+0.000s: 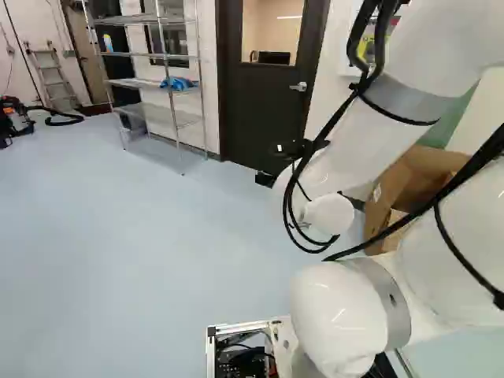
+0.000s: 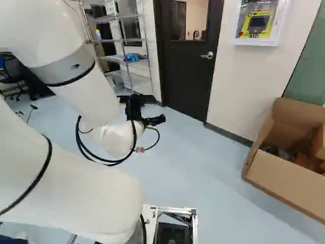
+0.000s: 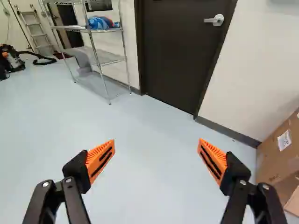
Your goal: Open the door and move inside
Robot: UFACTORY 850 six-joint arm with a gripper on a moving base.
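The gripper hangs over the floor before the door in the right base view. Seen from the wrist, the gripper is open, its orange pads wide apart with only floor showing between them. A dark door with a window in its upper part stands closed, some distance ahead. Its silver lever handle is on the side toward the wall box, well beyond the gripper and touched by nothing. The arm hides part of the door's foot in the left base view.
A wire shelf with blue items stands against the wall beside the door. An open cardboard box lies on the other side, below a white wall cabinet. A ladder and a vacuum are farther off.
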